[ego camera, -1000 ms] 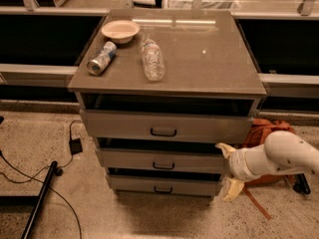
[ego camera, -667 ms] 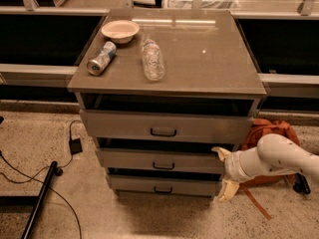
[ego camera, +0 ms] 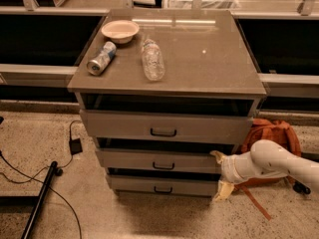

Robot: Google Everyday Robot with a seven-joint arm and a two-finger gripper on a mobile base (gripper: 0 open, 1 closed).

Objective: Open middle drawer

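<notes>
The grey-beige cabinet (ego camera: 219, 63) has three drawers. The middle drawer (ego camera: 129, 159) has a small dark bar handle (ego camera: 163, 166) at its centre, and a dark gap shows above its front. My gripper (ego camera: 220, 173) is at the right end of the middle drawer's front, low on the cabinet's right side. Its cream fingers are spread apart: the upper fingertip (ego camera: 217, 155) is by the drawer's top right corner and the lower one (ego camera: 222, 190) is by the bottom drawer (ego camera: 129, 184). It holds nothing. The white arm (ego camera: 274, 163) comes in from the right.
The tall top drawer (ego camera: 119, 125) stands slightly out. On the cabinet top lie a bowl (ego camera: 120, 31), a can (ego camera: 101, 58) on its side and a plastic bottle (ego camera: 152, 59). An orange backpack (ego camera: 271, 133) sits behind the arm. A cable adapter (ego camera: 76, 146) and a black pole (ego camera: 42, 198) are on the floor at left.
The arm and gripper have shifted slightly left, closer to the right end of the middle drawer. The drawers have not moved.
</notes>
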